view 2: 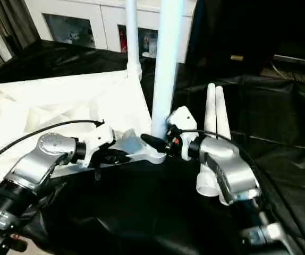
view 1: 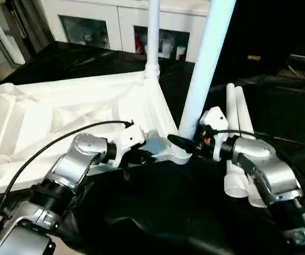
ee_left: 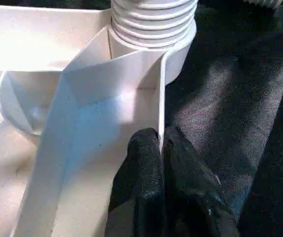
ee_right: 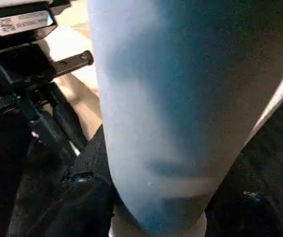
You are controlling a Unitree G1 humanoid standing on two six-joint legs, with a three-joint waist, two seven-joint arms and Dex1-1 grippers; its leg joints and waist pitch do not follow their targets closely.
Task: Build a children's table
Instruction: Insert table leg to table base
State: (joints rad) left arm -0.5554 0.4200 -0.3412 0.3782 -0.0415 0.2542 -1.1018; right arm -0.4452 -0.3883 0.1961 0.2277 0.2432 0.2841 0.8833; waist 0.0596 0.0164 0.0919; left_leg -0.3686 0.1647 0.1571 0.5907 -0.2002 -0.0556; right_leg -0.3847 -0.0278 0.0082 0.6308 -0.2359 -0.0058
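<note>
Left eye view has the white tabletop [view 1: 73, 114] lying upside down on the black-draped work table [view 1: 158, 207], its ribbed underside facing up. Two legs already stand upright in corner sockets: a far leg [view 1: 153, 32] at the back corner and a near leg [view 1: 208, 64] in the corner closest to the robot's right side. Two more spare legs [view 1: 236, 133] lie side by side on the black cloth, just beside that near corner and partly under the right forearm.

The left gripper [ee_left: 160, 148] has its two black fingers pinched together on the thin upright rim of the tabletop; the left wrist view shows the wall edge caught between the fingertips, close to the near corner socket [ee_left: 154, 34] with the threaded end of a leg seated in it. In the left eye view this gripper sits at the tabletop's near edge, a short way left of the near leg.

The right gripper [view 1: 180, 142] reaches in from the right at the base of the near leg, about half open. One black finger [view 1: 177, 141] lies against the foot of the tube just above the socket. The right wrist view is dominated by the pale tube very close to the camera, and whether the fingers actually clasp the leg cannot be told.

White cabinets [view 1: 115, 24] stand beyond the work table.
</note>
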